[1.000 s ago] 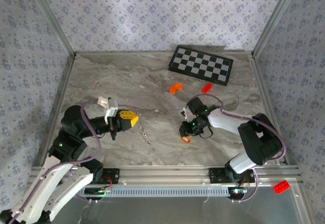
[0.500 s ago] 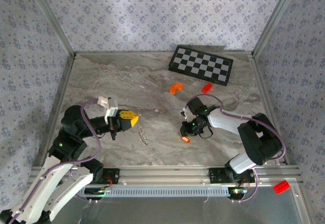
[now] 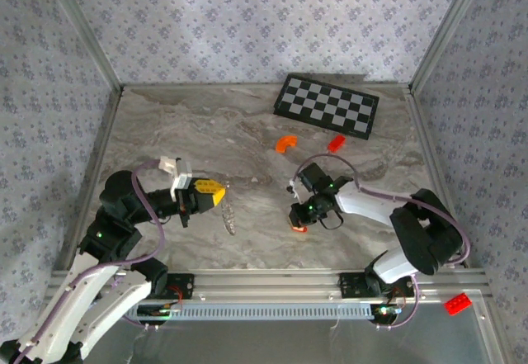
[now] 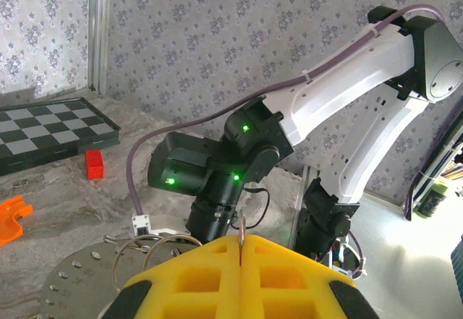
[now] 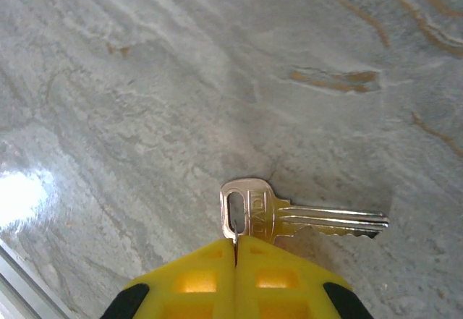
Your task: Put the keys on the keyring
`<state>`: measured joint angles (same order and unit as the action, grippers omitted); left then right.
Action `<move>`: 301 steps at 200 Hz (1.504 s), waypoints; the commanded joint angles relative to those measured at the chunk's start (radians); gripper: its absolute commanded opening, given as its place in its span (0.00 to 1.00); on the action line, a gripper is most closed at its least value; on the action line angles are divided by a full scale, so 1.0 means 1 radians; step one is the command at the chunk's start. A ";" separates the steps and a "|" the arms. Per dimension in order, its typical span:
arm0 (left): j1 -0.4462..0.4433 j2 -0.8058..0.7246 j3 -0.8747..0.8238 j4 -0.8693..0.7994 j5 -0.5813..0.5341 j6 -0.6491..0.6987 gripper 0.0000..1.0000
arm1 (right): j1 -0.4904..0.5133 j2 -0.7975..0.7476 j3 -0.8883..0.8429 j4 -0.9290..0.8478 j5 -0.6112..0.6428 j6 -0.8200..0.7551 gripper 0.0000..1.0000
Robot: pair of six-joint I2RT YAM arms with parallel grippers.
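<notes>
A brass-silver key (image 5: 289, 214) lies flat on the marble table, blade pointing right. My right gripper (image 5: 236, 243) is shut at the key's head, and a thin metal wire pokes from between its fingertips into the key's hole. From above, the right gripper (image 3: 297, 218) sits low at table centre-right. My left gripper (image 3: 221, 192) is shut on the keyring, a thin metal edge (image 4: 240, 226) pinched between its yellow fingers. A perforated metal disc hangs from the left gripper. Wire loops (image 4: 145, 250) show beside the left fingers. No red-headed key is visible.
A checkered board (image 3: 327, 106) lies at the back right, with an orange arc (image 3: 285, 142) and a red brick (image 3: 336, 142) in front of it. A perforated metal disc (image 4: 76, 286) hangs under the left gripper. Another red brick (image 3: 458, 303) lies outside the rail.
The right gripper has shifted a little to the left. The hanging disc has swung slightly left under the left gripper, which stays in place.
</notes>
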<state>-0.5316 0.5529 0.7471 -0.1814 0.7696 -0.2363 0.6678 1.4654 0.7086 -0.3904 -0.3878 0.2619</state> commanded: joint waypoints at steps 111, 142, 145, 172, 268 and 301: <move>-0.012 0.148 0.190 0.011 0.109 0.068 0.00 | 0.130 -0.602 0.042 0.116 -0.031 -0.196 0.00; -0.015 0.208 0.238 -0.016 0.121 0.104 0.00 | 0.159 -0.598 0.120 0.135 -0.060 -0.223 0.00; -0.014 0.213 0.242 -0.018 0.124 0.107 0.00 | 0.160 -0.597 0.124 0.138 -0.060 -0.224 0.01; -0.016 0.233 0.257 -0.027 0.134 0.129 0.00 | 0.172 -0.576 0.198 0.114 -0.097 -0.247 0.05; -0.039 0.251 0.279 -0.076 0.185 0.168 0.00 | 0.171 -0.462 0.461 -0.128 -0.210 -0.330 0.00; -0.060 0.261 0.306 -0.132 0.178 0.199 0.00 | 0.180 -0.449 0.461 -0.096 -0.241 -0.299 0.00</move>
<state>-0.5777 0.8097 0.9878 -0.2882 0.9134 -0.0830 0.8368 1.0122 1.1431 -0.4767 -0.5812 -0.0517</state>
